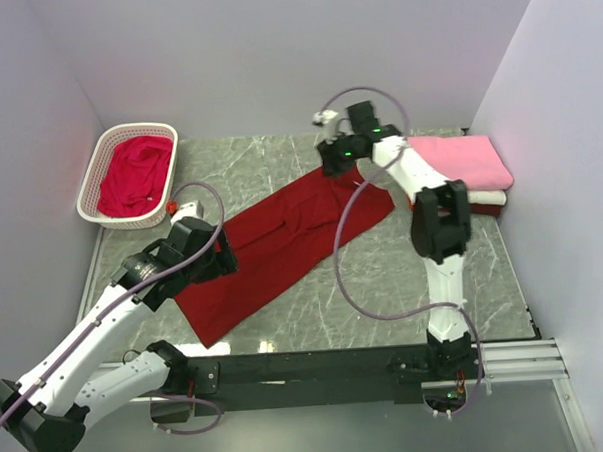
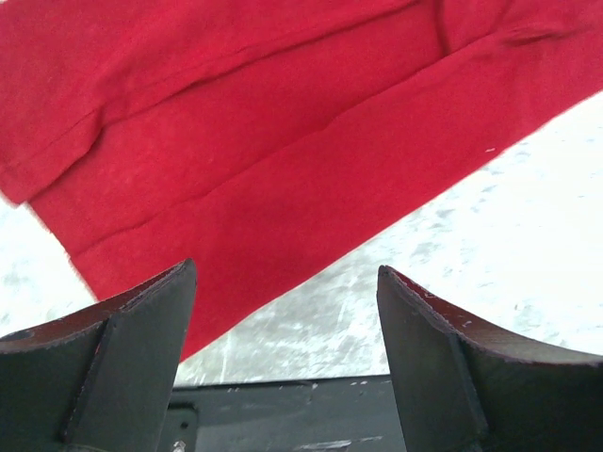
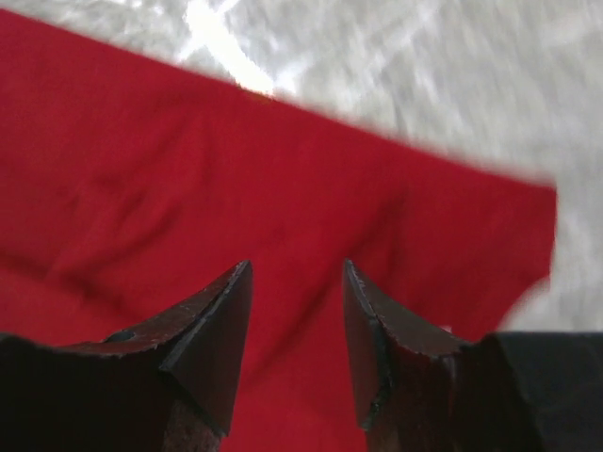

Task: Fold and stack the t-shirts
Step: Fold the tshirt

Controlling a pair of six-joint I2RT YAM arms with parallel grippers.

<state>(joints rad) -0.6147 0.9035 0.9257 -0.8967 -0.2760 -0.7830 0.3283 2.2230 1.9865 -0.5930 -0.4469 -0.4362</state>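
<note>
A: Where's the large dark red cloth t-shirt (image 1: 282,242)?
B: Spread diagonally across the grey marble desk (image 1: 404,272).
A: The others?
B: The crimson t-shirt (image 1: 134,175) is bunched in the white plastic lattice basket (image 1: 92,175). The pink folded t-shirt (image 1: 459,157) is stacked on the white folded t-shirt (image 1: 490,197).

Both the left arm (image 1: 91,330) and the right arm (image 1: 442,280) are white shells broken up by chunky black joints, each trailing a lilac-grey cable (image 1: 336,260). A green light (image 1: 350,152) glows near the right wrist, and the fingers (image 2: 141,367) are matte black wedges with scuffed edges.
</note>
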